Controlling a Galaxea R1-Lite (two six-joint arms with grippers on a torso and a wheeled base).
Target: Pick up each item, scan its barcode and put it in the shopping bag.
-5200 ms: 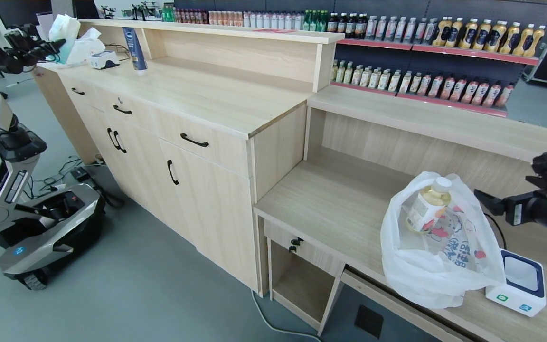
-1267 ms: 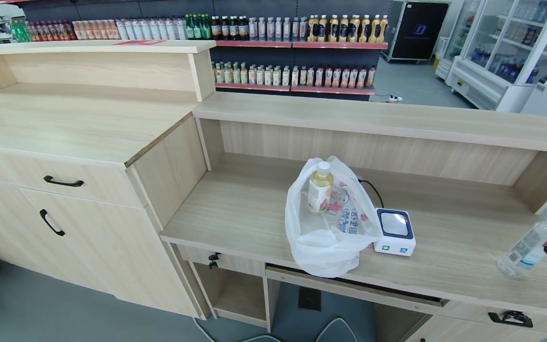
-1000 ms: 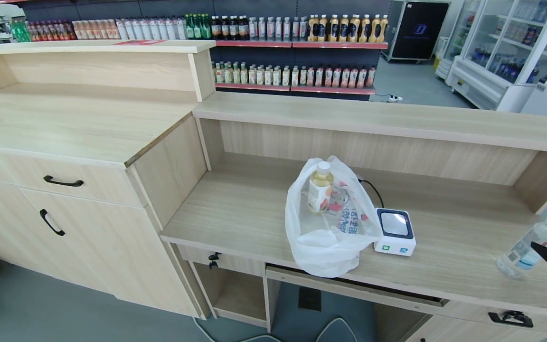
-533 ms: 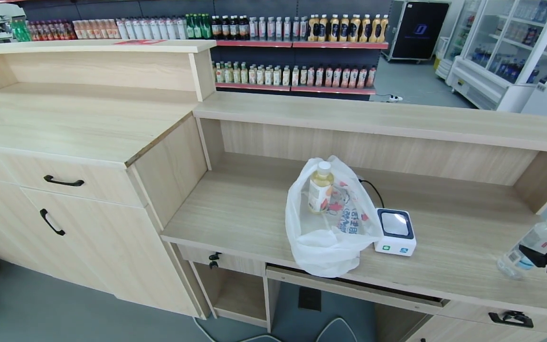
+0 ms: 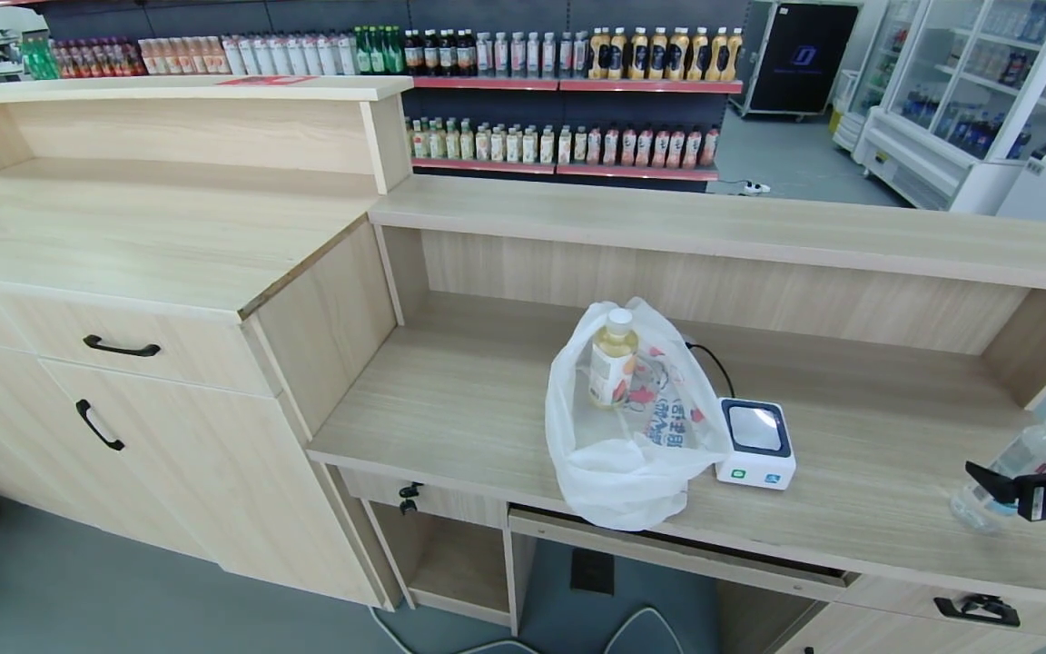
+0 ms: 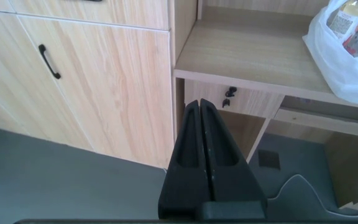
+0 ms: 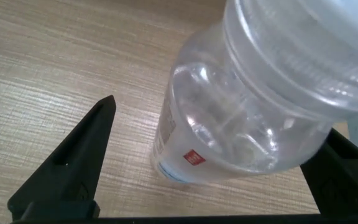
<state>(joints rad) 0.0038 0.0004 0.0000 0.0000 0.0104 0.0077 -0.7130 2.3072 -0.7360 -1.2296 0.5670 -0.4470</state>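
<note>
A clear water bottle (image 5: 977, 501) stands on the lower counter (image 5: 859, 436) at its far right end. My right gripper (image 5: 1025, 451) is open, one finger on each side of the bottle's upper part. The right wrist view has the bottle (image 7: 241, 112) close between the open gripper's (image 7: 229, 137) dark fingers (image 7: 73, 168). The white shopping bag (image 5: 618, 463) sits mid-counter with a yellow tea bottle (image 5: 612, 368) upright inside. My left gripper (image 6: 199, 106) is shut, held low in front of the cabinet, left of the bag (image 6: 347, 62).
A white barcode scanner (image 5: 754, 442) with a dark window sits just right of the bag, its cable running back. A raised shelf (image 5: 723, 227) overhangs the counter's rear. A taller cabinet (image 5: 169, 245) stands to the left. Bare counter lies between scanner and water bottle.
The head camera has swung right since the oldest frame. Over the last second my right gripper came in from the right edge and now straddles the water bottle, which has stayed put.
</note>
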